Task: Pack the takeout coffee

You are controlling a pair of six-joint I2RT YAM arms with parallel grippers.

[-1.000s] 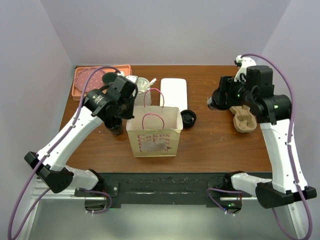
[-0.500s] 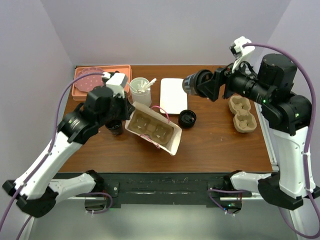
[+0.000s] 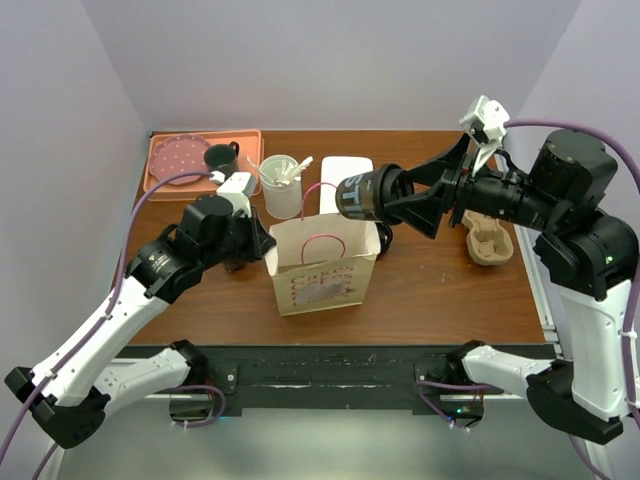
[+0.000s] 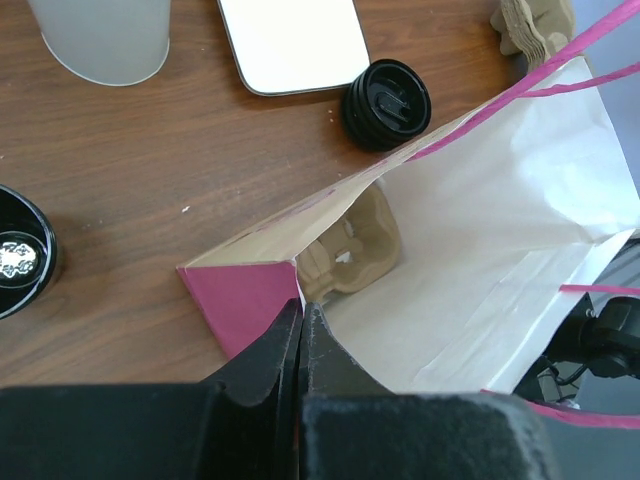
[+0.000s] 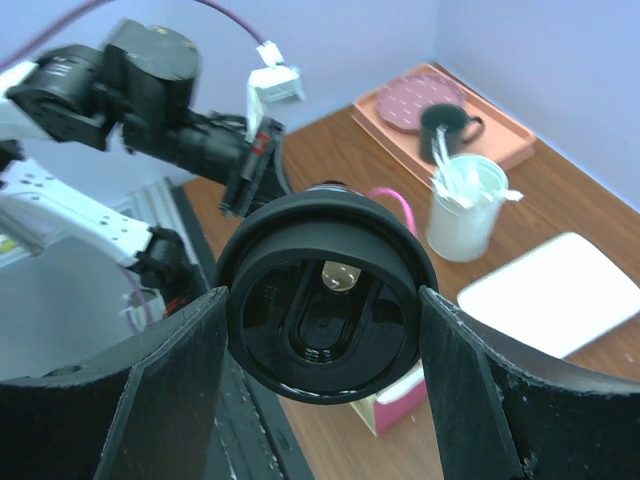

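A paper bag (image 3: 325, 265) with pink handles stands upright at mid-table. My left gripper (image 3: 266, 250) is shut on its left rim; in the left wrist view the closed jaws (image 4: 300, 308) pinch the paper edge (image 4: 480, 250). A cardboard cup carrier (image 4: 350, 250) lies at the bag's bottom. My right gripper (image 3: 392, 200) grips a black lidded coffee cup (image 3: 358, 197), held sideways in the air above the bag's right side. In the right wrist view the cup (image 5: 325, 290) sits between both fingers (image 5: 170, 390).
A second carrier (image 3: 487, 245) lies at the right. A loose black lid (image 4: 388, 103) and a white plate (image 3: 345, 170) lie behind the bag. An open black cup (image 4: 15, 255) stands left of the bag. A frosted cup of stirrers (image 3: 282, 185) and an orange tray (image 3: 175, 160) are at back left.
The bag was tipped over half a second ago and stands upright again, held by the left gripper. The right arm has carried the cup left, from the right side to above the bag.
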